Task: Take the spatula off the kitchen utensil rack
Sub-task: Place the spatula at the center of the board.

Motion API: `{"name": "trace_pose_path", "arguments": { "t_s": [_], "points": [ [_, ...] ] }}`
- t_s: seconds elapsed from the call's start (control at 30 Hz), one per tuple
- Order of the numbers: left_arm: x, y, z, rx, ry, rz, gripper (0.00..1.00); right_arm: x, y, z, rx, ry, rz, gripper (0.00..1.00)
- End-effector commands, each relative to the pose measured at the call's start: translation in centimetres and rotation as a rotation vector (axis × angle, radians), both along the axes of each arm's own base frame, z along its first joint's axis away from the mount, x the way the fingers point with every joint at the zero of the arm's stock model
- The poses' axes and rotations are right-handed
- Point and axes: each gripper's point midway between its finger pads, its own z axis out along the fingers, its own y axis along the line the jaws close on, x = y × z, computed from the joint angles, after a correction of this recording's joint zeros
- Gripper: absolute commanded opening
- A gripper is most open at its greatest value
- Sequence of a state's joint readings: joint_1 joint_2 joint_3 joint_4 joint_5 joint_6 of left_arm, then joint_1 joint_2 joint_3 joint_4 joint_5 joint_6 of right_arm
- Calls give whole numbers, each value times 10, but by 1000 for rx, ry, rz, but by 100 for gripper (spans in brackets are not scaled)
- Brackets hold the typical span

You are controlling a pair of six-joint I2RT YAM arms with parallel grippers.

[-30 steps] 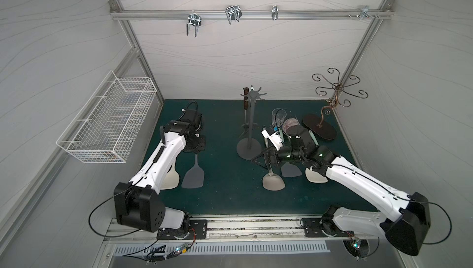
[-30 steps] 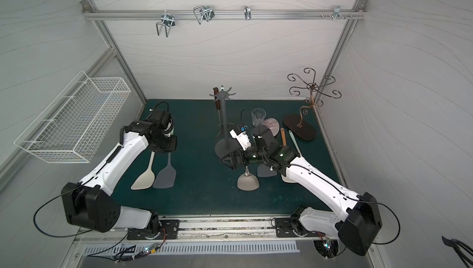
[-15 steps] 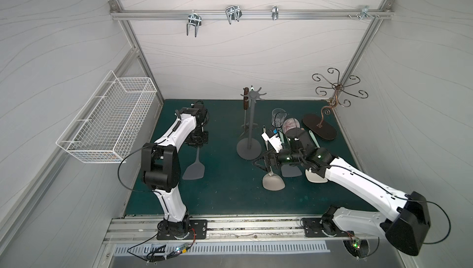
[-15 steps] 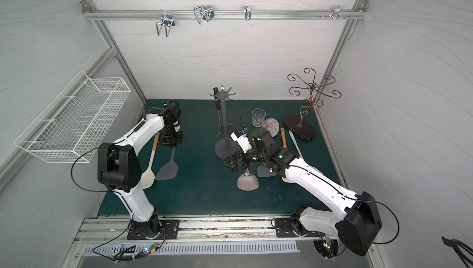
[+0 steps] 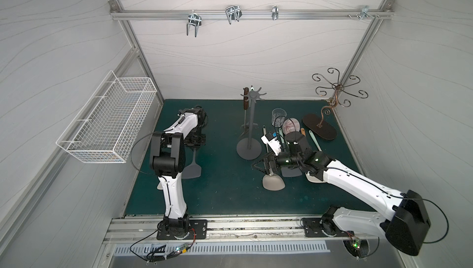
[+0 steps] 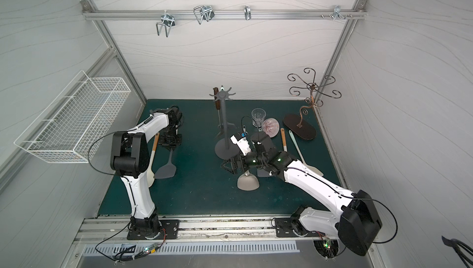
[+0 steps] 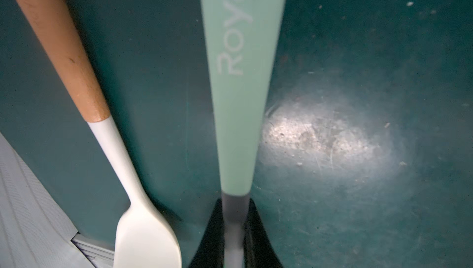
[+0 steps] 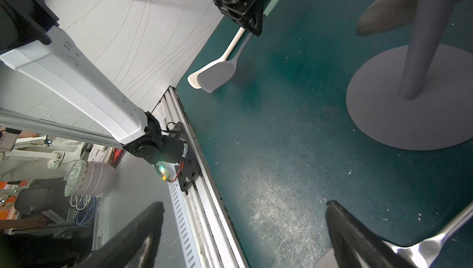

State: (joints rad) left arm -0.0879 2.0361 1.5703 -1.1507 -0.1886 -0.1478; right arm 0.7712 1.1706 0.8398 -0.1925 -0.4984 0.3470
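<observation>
Green counter (image 5: 225,195): dark mat, scuffed pale in patches, carrying the rack and the loose utensils.
Grey kitchen utensil rack (image 5: 252,126): upright near the back middle of the counter in both top views (image 6: 225,128); its round base (image 8: 409,100) sits flat on the mat.
Hanging on the rack: 1 dark-handled utensil (image 5: 245,99) hangs from a prong of the crown, down alongside the pole.
Mint-handled spatula (image 6: 165,170): grey blade and neck, mint handle (image 7: 238,87); off the rack and well apart from it, over the left side of the counter, blade toward the front rail. Whether the blade touches the mat I cannot tell.
Grip, left tool (image 5: 195,145): pressed together on the spatula where the mint handle meets the grey neck; the black fingers (image 7: 258,236) flank the neck on both sides.
Beside it, white spoon (image 6: 151,167): wooden handle, lying just beside the spatula on the wall side; its bowl (image 8: 194,80) is partly hidden by the grey blade in the right wrist view.
Grip, right tool (image 5: 261,165): spread wide, holding nothing, low and just in front of the rack's base; both fingers (image 8: 358,236) stand well apart.
Under the right arm, steel-handled turner (image 5: 273,182): lies on the counter, blade toward the front, just beside the right tool.
Back right: 2 glasses (image 5: 278,114) and 1 bronze stand (image 5: 332,92).
Left wall: 1 wire basket (image 5: 107,121).
</observation>
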Motion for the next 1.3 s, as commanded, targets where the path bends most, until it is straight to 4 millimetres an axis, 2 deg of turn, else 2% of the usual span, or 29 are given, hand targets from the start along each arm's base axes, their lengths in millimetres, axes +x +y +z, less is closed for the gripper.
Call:
{"name": "trace_pose_path", "arguments": {
  "t_s": [0.0, 0.17, 0.57, 1.23, 1.27],
  "points": [
    [11, 3, -1, 30, -4, 2, 0, -3, 1, 5, 22, -22, 19, 99],
    [10, 6, -16, 52, 36, 1, 0, -4, 0, 5, 21, -25, 18, 99],
    [9, 15, -37, 89, 92, -8, 0, -4, 0, 2, 20, -9, 17, 99],
    [-2, 11, -41, 64, 136, 0, 0, -6, 4, 4, 23, 12, 33, 99],
    [-2, 11, -41, 62, 137, -1, 4, -6, 4, 4, 22, 14, 33, 99]
  ]
}}
